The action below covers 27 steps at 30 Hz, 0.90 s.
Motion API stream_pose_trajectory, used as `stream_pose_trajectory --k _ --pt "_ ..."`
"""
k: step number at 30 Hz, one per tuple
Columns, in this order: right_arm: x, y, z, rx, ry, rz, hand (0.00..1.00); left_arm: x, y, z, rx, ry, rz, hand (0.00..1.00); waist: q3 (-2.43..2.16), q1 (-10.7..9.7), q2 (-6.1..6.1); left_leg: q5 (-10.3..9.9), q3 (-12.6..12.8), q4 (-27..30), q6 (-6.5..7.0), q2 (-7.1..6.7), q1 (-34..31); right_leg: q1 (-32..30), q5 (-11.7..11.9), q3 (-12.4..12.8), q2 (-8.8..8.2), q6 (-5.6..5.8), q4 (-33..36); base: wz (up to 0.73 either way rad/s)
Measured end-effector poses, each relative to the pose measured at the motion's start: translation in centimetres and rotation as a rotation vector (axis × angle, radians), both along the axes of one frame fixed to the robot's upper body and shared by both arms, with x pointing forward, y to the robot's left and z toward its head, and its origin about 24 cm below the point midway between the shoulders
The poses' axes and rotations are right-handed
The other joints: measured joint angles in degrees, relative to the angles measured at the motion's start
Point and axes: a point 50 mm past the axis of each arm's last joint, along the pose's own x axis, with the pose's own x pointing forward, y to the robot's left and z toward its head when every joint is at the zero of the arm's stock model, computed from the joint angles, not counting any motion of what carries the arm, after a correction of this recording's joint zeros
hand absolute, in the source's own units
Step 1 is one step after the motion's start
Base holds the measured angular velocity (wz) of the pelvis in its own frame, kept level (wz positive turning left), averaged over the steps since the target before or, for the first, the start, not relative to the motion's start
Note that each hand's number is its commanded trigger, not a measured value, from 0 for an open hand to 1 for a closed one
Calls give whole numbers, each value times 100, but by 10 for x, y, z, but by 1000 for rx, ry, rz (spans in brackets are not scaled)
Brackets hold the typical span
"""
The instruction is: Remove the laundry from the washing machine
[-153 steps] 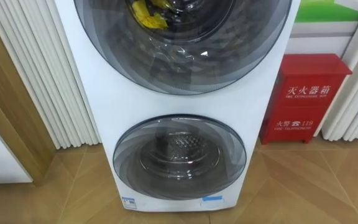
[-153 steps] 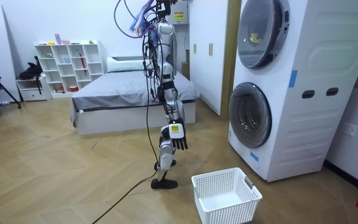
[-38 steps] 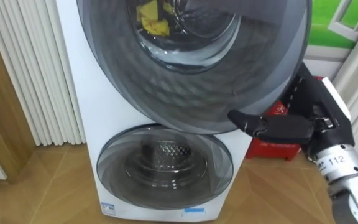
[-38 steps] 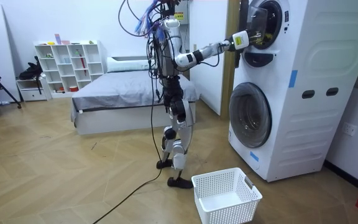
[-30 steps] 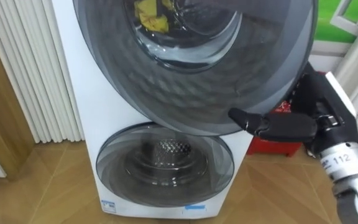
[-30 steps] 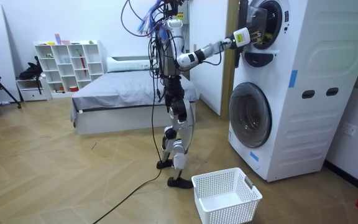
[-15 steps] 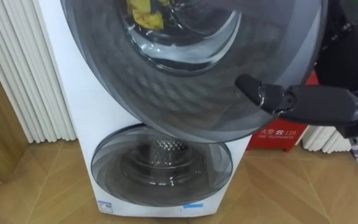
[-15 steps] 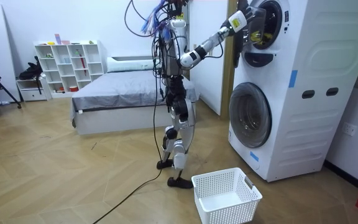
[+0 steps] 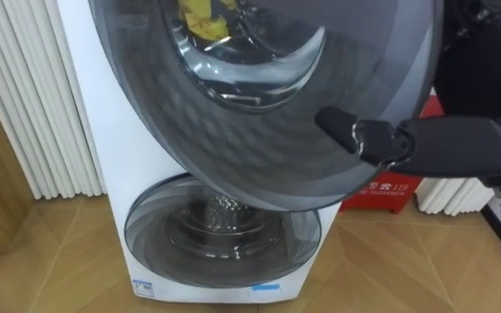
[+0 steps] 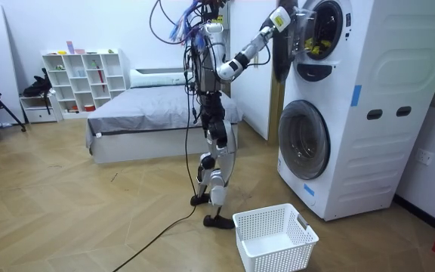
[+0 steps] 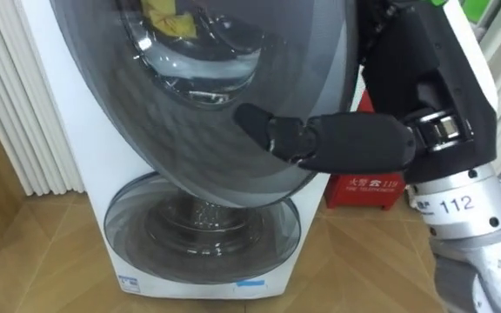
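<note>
Right hand is up at the rim of the top door of the stacked washing machine. Its dark thumb lies flat across the door's smoky front, pointing to 9 o'clock. Its fingers pass behind the rim, so I can't tell whether they are closed on it.

Half a second ago that door stood closer to the machine. Now it has swung further out, and from across the room it hangs almost edge-on in front of the open drum. The hand has risen since a second ago. Five seconds back the door was shut and the arm hung at the robot's side.

The clothes, a bright yellow bundle, lie in the upper drum. From the robot's head they show through the door's glass at about 10 o'clock from the hand, well apart from it. From the room they sit in the open mouth at 4 o'clock of the hand. The bundle is crumpled and cut off at the top, so no long axis or heading can be read.

Below, the lower door is shut. A red box stands at 3 o'clock of the machine and white slats at 9 o'clock. The robot faces the machine with the bed behind it and a white basket on the floor by its feet.
</note>
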Motion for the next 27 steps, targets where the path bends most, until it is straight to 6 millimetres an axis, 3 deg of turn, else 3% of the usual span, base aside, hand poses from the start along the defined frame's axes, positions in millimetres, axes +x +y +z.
stream_pose_trajectory --k 5,12,27 --pt "0 11 -4 12 18 91 0 3 -1 -1 -4 9 -41 0 -11 4 44 0 23 9 0 0 55 45 1 0 17 -1 17 -1" --pt "0 35 -17 88 65 281 0 4 -4 -1 -6 21 -77 0 12 89 87 0 28 -34 0 1 165 126 1 -21 17 -1 20 -1" --pt "-1 60 -28 116 57 441 0 10 -7 -2 -43 44 -148 0 13 350 160 53 -173 -25 20 3 -33 -12 17 -145 -9 -45 127 6"
